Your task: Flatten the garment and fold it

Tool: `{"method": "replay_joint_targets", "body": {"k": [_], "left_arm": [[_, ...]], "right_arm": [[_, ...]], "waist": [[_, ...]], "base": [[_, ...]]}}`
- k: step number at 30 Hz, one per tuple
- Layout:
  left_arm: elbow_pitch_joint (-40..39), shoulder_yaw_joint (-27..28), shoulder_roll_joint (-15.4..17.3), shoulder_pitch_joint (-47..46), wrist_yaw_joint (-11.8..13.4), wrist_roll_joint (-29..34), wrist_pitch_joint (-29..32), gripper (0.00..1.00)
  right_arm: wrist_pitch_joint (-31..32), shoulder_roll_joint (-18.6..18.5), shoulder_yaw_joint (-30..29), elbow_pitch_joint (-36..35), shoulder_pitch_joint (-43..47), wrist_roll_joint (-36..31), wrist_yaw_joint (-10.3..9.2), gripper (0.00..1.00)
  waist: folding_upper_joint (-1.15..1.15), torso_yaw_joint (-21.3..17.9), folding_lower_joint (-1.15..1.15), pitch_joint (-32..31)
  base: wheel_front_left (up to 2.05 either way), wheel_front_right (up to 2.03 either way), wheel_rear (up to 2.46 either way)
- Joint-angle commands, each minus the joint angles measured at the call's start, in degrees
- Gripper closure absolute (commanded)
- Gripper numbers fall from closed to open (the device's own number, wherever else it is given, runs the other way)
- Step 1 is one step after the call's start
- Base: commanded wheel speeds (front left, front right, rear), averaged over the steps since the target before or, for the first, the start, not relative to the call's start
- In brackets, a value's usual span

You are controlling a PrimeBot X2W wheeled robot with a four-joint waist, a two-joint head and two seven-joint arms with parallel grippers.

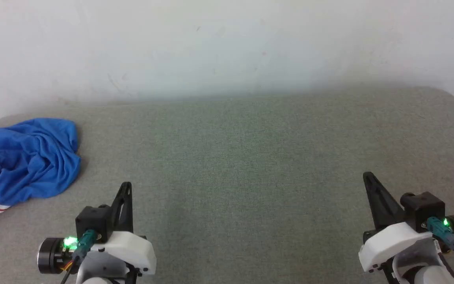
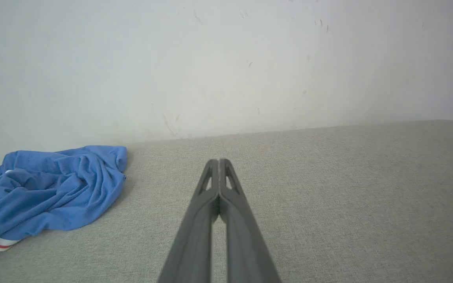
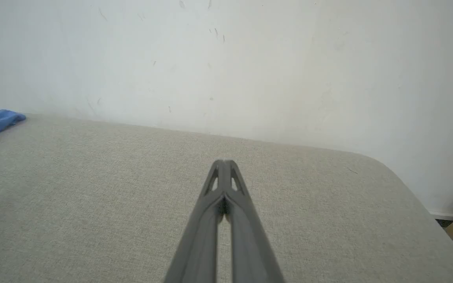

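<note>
Our blue shirt (image 1: 22, 157) lies bunched far left. Our left pincer (image 1: 126, 186) is nearer than our right pincer (image 1: 367, 176), both pressed together, empty.

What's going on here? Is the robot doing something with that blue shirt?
Nothing is being handled right now. The garment, a blue shirt, lies crumpled in a heap at the far left of the grey padded surface, close to the wall. The left gripper and the right gripper are both shut and empty, pointing forward over the surface, well apart from the shirt. Flattening and folding have not started yet. The left gripper is the nearer one to the shirt.
</note>
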Motion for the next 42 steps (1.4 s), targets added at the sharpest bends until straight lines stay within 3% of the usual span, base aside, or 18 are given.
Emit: {"method": "replay_joint_targets", "body": {"k": [1,27,28,42], "left_arm": [[0.12,0.25,-0.22,-0.67,-0.46,0.36,0.02,1.00],[0.12,0.25,-0.22,-0.67,-0.46,0.36,0.02,1.00],[0.00,0.00,0.00,0.00,0.00,0.00,0.00,0.00],[-0.73,0.07,0.08,0.95,-0.26,-0.37,-1.08,0.00]], "right_arm": [[0.04,0.17,0.01,0.10,-0.63,-0.43,-0.05,1.00],[0.04,0.17,0.01,0.10,-0.63,-0.43,-0.05,1.00],[0.00,0.00,0.00,0.00,-0.01,0.00,0.00,0.00],[-1.09,-0.03,-1.52,-0.10,0.75,0.73,0.00,0.00]], "waist": [[0.00,0.00,0.00,0.00],[0.00,0.00,0.00,0.00],[0.00,0.00,0.00,0.00],[0.00,0.09,0.00,0.03]], "base": [[0.00,0.00,0.00],[0.00,0.00,0.00],[0.00,0.00,0.00],[0.00,0.00,0.00]]}}
